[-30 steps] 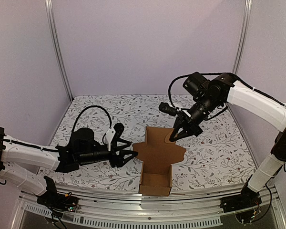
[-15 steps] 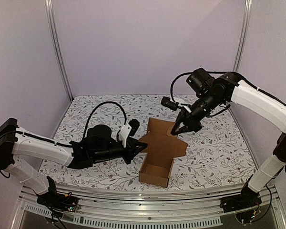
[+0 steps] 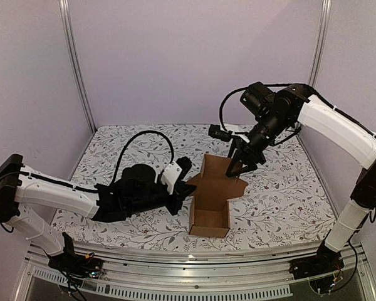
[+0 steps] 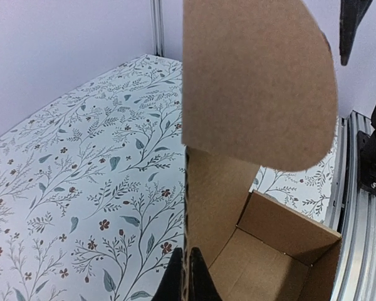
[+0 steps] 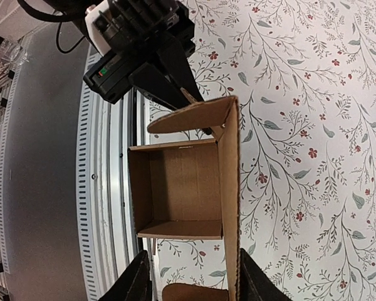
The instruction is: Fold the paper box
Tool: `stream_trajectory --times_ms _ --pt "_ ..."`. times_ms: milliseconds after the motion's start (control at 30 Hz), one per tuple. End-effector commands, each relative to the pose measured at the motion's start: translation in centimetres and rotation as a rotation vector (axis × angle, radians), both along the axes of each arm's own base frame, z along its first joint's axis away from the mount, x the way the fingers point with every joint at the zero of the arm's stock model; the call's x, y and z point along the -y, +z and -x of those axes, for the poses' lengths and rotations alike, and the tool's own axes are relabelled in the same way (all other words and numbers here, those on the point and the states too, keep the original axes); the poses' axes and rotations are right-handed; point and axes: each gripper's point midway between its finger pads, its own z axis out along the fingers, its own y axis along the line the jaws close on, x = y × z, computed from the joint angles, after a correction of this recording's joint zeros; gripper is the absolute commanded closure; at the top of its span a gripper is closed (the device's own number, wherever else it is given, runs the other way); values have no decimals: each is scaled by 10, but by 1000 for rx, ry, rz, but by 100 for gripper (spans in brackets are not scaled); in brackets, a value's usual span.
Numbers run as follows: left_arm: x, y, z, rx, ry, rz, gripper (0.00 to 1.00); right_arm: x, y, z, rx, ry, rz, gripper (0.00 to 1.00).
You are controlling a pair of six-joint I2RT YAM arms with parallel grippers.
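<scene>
Open paper box (image 5: 182, 188) beside left hand (image 5: 189, 95)

Paper box (image 3: 208, 216) stands near the table's front rail (image 3: 250, 258), its tray open from above. The raised back panel (image 3: 218, 170) walls off the far side, with the right gripper (image 3: 238, 168) straddling its top edge, jaws apart. The left gripper (image 3: 185, 193), pinched on the box's left side, and the left arm (image 3: 62, 199) block the near-left approach. Bare floral tabletop (image 3: 288, 200) lies open to the right and behind, up to the enclosure walls (image 3: 194, 63)
</scene>
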Motion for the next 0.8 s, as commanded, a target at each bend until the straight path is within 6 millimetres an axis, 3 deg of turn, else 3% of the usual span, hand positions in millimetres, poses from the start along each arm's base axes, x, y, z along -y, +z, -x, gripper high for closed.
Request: stream_trajectory --times_ms 0,133,267,367,400,467,533,667,767 --pt "-2 -3 12 30 -66 -65 100 5 -10 13 -75 68 64 57" --pt "-4 0 12 35 -61 -63 100 0 -13 6 -81 59 82 69" --pt "-7 0 9 33 -38 -71 100 -5 -15 -2 -65 36 84 94" --pt "-7 4 9 22 -32 -55 100 -7 -15 -11 -28 5 86 100" --pt "-6 6 10 20 -34 -47 96 -6 -14 -13 -19 -2 85 100" --pt "-9 13 13 20 -41 -37 77 -5 -13 -12 -10 8 80 100" --pt "-21 21 17 43 -43 -45 65 -3 -13 -7 -12 32 78 100" --pt "-58 35 20 62 -29 -6 52 3 -17 8 -23 113 67 100" --pt "-79 32 13 26 13 25 50 2 -15 16 -36 147 33 100"
